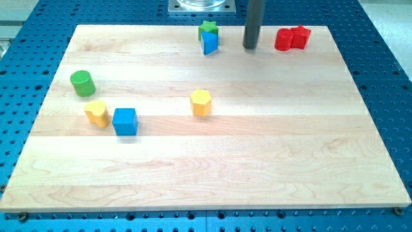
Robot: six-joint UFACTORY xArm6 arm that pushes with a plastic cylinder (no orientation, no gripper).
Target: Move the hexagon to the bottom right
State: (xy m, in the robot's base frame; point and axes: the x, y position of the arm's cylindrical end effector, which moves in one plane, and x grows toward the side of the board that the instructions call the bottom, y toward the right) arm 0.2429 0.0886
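Observation:
A yellow hexagon block stands near the middle of the wooden board, slightly left of centre. My tip is near the view's top, well above and to the right of the hexagon, not touching any block. It stands between a blue block on its left and two red blocks on its right.
A green star block touches the blue block at the top. The red blocks sit side by side at the top right. At the left are a green cylinder, a yellow block and a blue cube.

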